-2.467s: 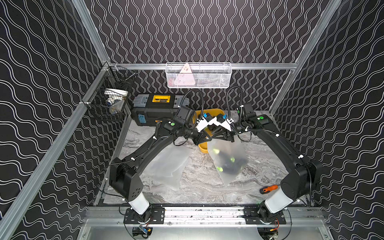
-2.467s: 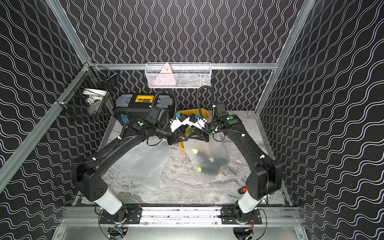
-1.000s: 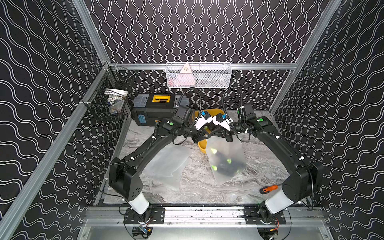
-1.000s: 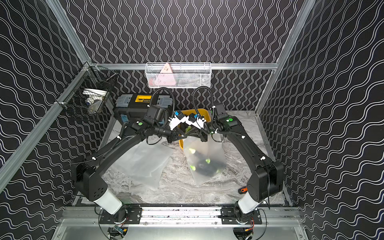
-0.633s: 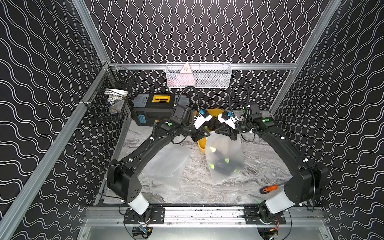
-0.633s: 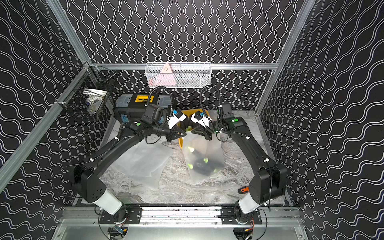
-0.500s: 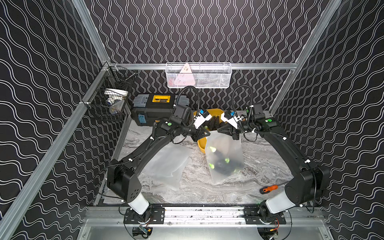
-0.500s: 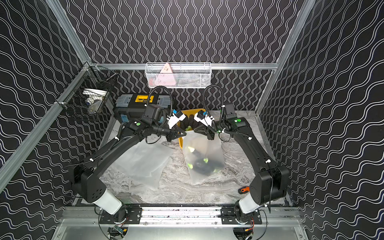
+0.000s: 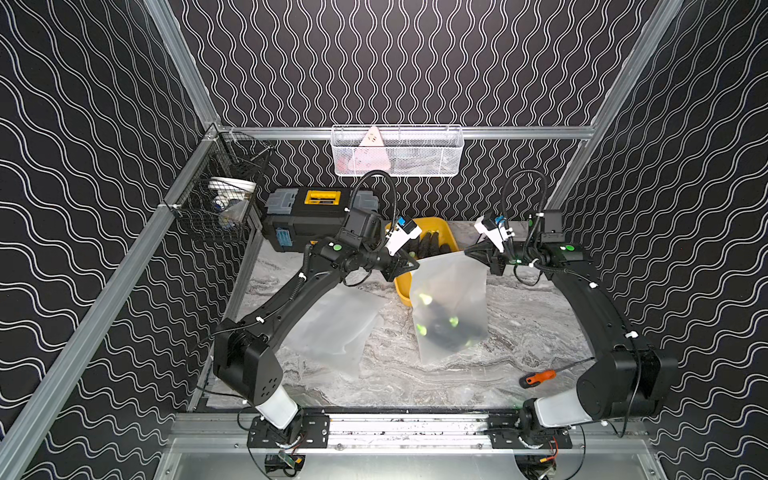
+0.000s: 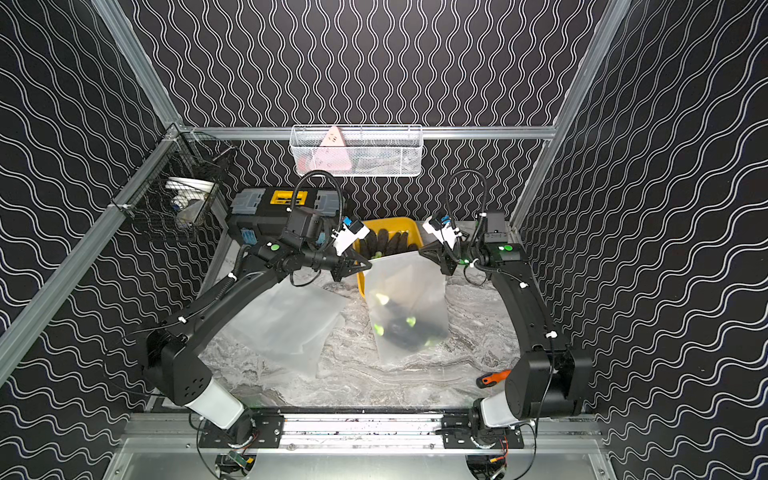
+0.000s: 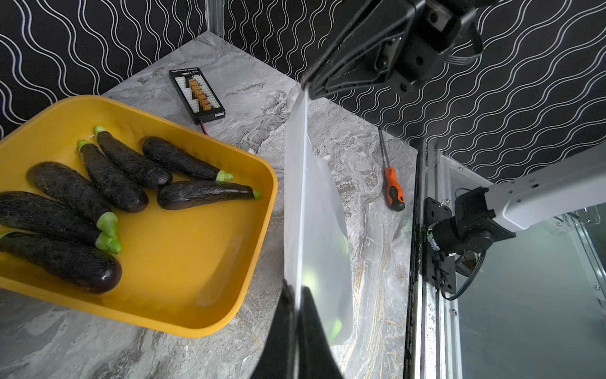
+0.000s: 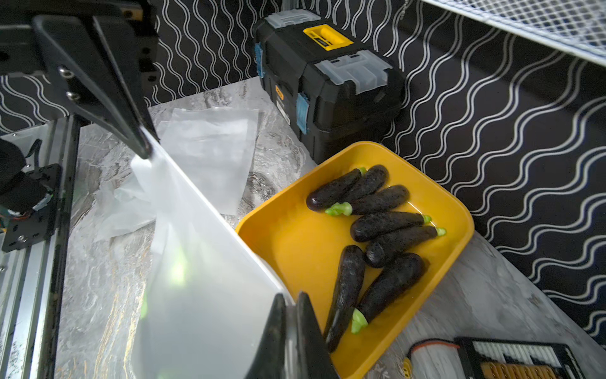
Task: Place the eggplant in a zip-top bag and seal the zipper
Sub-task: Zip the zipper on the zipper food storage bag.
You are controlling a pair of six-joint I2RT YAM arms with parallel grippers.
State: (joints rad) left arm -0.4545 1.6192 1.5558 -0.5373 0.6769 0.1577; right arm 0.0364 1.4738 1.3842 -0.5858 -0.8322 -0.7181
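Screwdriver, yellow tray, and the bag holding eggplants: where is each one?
screwdriver [image 9: 539,378], in a top view, on its orange handle.
yellow tray [image 11: 183,259], in the left wrist view, on its bare floor.
bag [image 9: 452,282], in a top view, on its frosted front.

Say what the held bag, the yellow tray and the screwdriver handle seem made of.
The bag looks like thin frosted plastic film: dark shapes show blurred through it. The tray seems moulded plastic, smooth, glossy, round-cornered. The screwdriver handle is probably orange plastic with a black rubbery end.
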